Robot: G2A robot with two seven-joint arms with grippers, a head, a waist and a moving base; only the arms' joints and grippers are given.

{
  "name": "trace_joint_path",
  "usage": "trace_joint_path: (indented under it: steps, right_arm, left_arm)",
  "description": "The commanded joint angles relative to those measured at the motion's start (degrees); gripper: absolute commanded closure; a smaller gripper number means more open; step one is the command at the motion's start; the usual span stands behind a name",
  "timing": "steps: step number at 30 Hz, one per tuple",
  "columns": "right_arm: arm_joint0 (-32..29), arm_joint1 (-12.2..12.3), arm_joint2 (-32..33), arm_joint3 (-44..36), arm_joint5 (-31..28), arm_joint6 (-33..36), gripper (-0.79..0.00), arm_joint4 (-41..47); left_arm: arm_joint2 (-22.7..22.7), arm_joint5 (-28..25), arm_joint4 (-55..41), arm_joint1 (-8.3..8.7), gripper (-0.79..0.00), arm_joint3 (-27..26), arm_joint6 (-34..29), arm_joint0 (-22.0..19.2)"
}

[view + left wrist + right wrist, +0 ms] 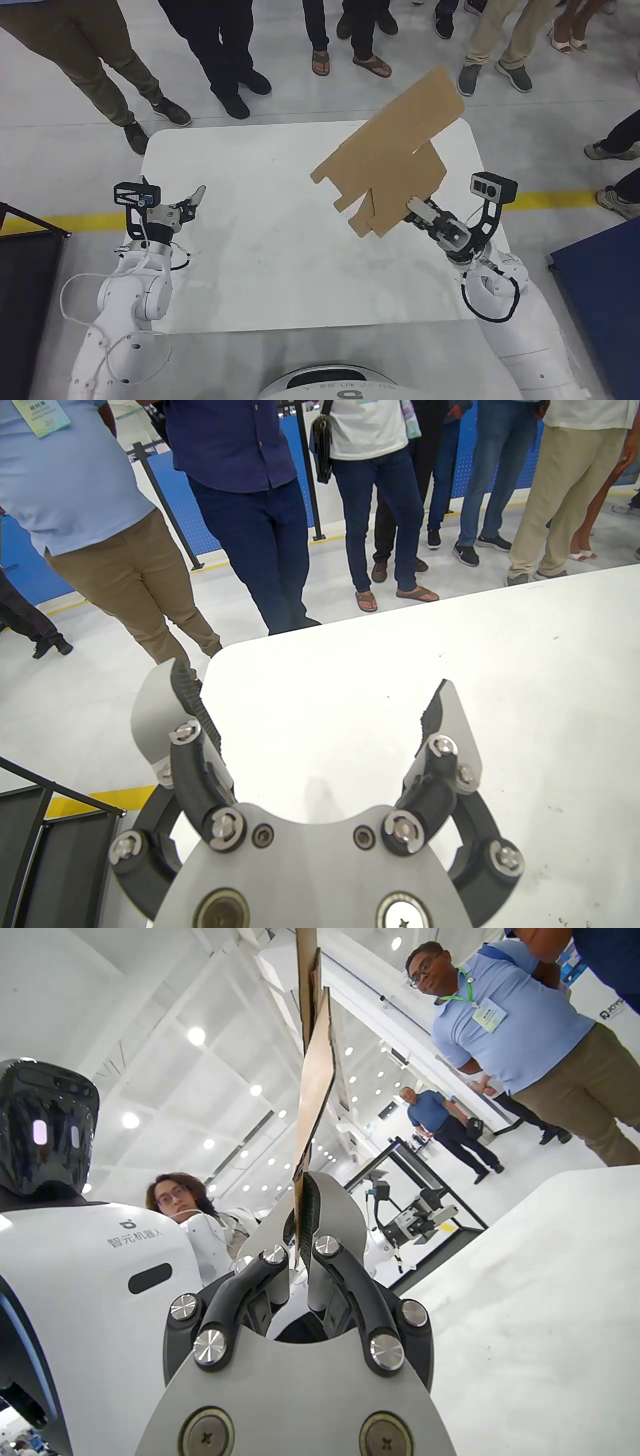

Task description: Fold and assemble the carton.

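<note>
A flat brown carton [392, 155] is held up in the air over the right half of the white table [260, 270], tilted, with its flaps pointing down and left. My right gripper [413, 209] is shut on its lower edge; in the right wrist view the cardboard [315, 1078] runs edge-on between the closed fingers, at the gripper [302, 1195]. My left gripper [192, 199] stands open over the table's left edge with nothing between its fingers [192, 700], in the left wrist view as gripper [310, 705] above the bare tabletop [450, 660].
Several people stand on the floor along the far side of the table [230, 60]. A dark frame [20, 260] stands off the table's left side, and a blue mat [600, 290] lies to the right.
</note>
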Motion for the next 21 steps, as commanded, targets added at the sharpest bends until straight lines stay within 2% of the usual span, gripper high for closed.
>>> trace_joint_path:
  steps: [1,13,15,18,21]
  right_arm:
    - [-0.2,0.27,0.03,-0.43,-0.97,-0.97,0.0,-1.74]
    - [-0.49,0.71,0.08,-0.79,-1.69,-1.69,0.0,-3.52]
    - [-1.03,0.36,-4.53,-2.84,5.8,-2.96,0.0,6.03]
    - [0.35,0.03,-9.33,-4.06,15.79,2.44,0.0,25.06]
    - [1.98,-0.41,-11.72,-1.81,26.45,9.28,0.0,41.25]
  left_arm:
    - [0.0,0.0,0.0,0.0,-0.785,0.0,0.0,0.0]
    - [0.0,0.0,0.0,0.0,-0.785,0.0,0.0,0.0]
    - [0.0,0.0,0.0,0.0,-0.785,0.0,0.0,0.0]
    - [0.0,0.0,0.0,0.0,-0.785,0.0,0.0,0.0]
    - [0.0,0.0,0.0,0.0,-0.785,0.0,0.0,0.0]
